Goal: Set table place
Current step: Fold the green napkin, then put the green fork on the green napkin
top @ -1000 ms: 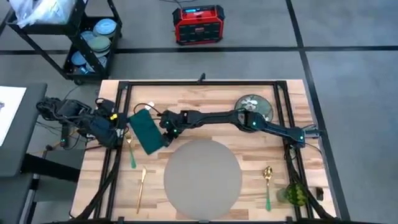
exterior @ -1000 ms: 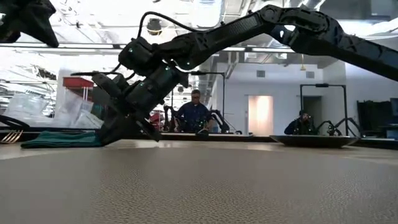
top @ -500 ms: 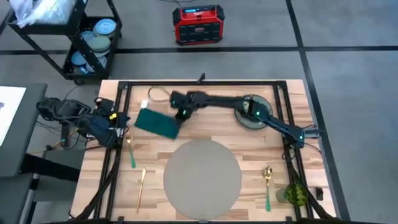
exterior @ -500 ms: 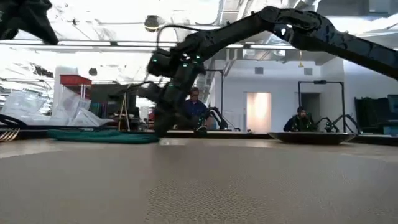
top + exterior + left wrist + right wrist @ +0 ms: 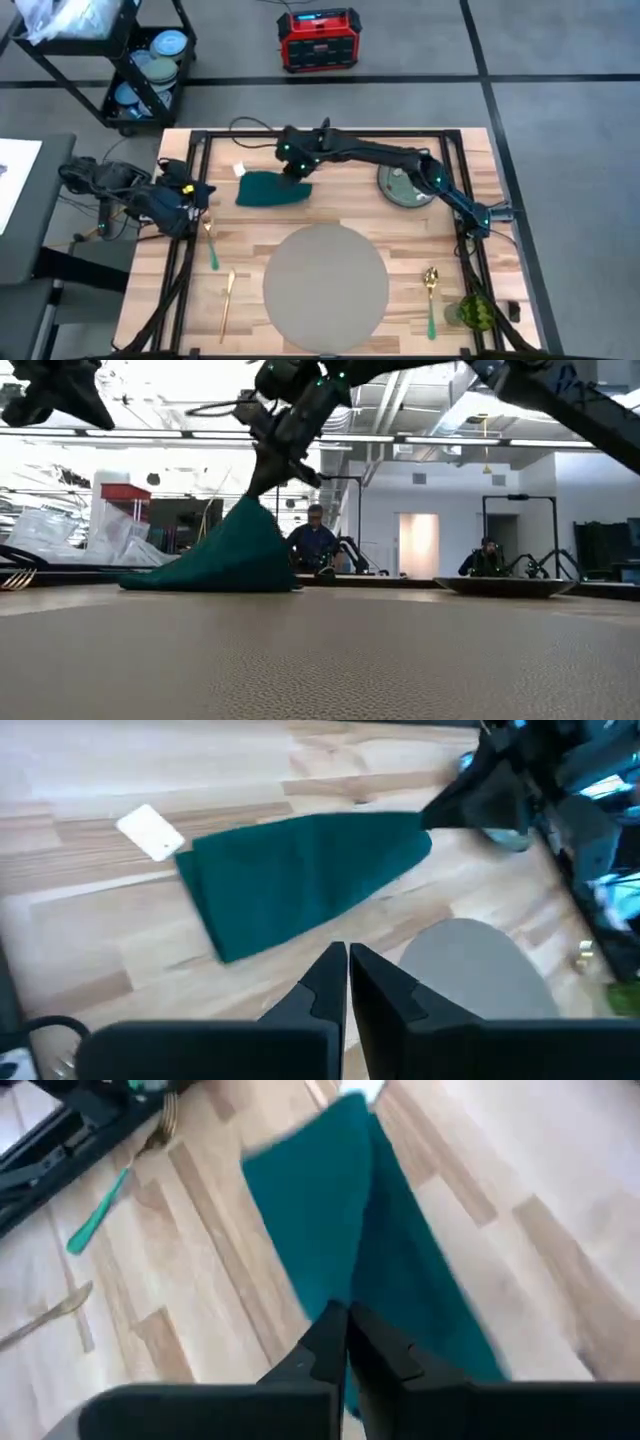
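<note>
**Presently: napkin pinched at one corner, trailing toward the left arm**

Now the right gripper [image 5: 297, 166] hangs over the far half of the table [image 5: 470, 215], its fingers pressed together on one corner of the dark green napkin [image 5: 268, 189]. The low view shows the cloth drawn up into a tent, peak at the clamped corner, the rest of its hem on the wood. From above, the napkin's long axis runs across the table, away from the gripper toward the left arm's side, with a small white card [image 5: 239, 169] just beside its trailing end.

The round grey placemat [image 5: 325, 277] lies well apart on the near side of the gripper, at the table's near middle, nothing on it. That is the relation the coming move turns on: the napkin's likely spot is here in the far half, so the cloth would only have to be laid flat, and it will drag and swing under the pinch (a one-corner hold gives little say over how it settles).

The left gripper [image 5: 346, 960] waits at the table's left edge, fingers closed on nothing, its camera looking over the napkin. It sits nearer the trailing end, but the right arm has the hold.

A fork and another utensil [image 5: 212, 246] lie left of the placemat, a spoon [image 5: 430, 290] right of it; the flowered plate [image 5: 405, 185] sits unplaced at the far right.
</note>
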### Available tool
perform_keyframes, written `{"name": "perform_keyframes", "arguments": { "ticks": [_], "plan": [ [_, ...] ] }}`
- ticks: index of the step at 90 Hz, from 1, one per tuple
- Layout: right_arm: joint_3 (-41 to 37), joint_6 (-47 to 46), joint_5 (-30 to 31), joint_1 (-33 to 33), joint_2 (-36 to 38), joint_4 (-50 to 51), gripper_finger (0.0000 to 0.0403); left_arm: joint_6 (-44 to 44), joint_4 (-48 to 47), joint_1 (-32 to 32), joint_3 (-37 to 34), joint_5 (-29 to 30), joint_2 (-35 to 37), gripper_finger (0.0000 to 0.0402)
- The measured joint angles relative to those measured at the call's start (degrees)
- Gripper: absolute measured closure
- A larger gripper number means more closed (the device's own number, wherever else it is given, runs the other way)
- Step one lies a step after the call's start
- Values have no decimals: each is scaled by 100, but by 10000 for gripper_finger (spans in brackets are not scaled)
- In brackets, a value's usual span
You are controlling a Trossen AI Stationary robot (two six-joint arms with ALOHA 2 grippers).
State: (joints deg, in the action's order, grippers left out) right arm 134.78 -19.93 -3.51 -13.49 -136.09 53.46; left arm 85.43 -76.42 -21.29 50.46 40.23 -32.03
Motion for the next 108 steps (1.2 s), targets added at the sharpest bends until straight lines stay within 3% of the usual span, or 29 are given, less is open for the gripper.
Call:
{"name": "perform_keyframes", "arguments": {
  "ticks": [23,44,67,95,108],
  "plan": [
    [-5,338,216,-250,-411,141,403,160,115,42,-146,-48,-688,402],
    [-16,392,-6,-483,-915,603,403,106,249,42,-204,-116,-1035,402],
    [-7,993,-96,-562,-873,671,399,92,256,42,-205,-116,-1409,402],
    [-2,1009,105,-763,-789,897,307,232,290,43,-206,-208,-1871,402],
    [6,359,-895,-836,-745,1067,276,146,123,26,-205,-957,-1898,402]
  ]
}}
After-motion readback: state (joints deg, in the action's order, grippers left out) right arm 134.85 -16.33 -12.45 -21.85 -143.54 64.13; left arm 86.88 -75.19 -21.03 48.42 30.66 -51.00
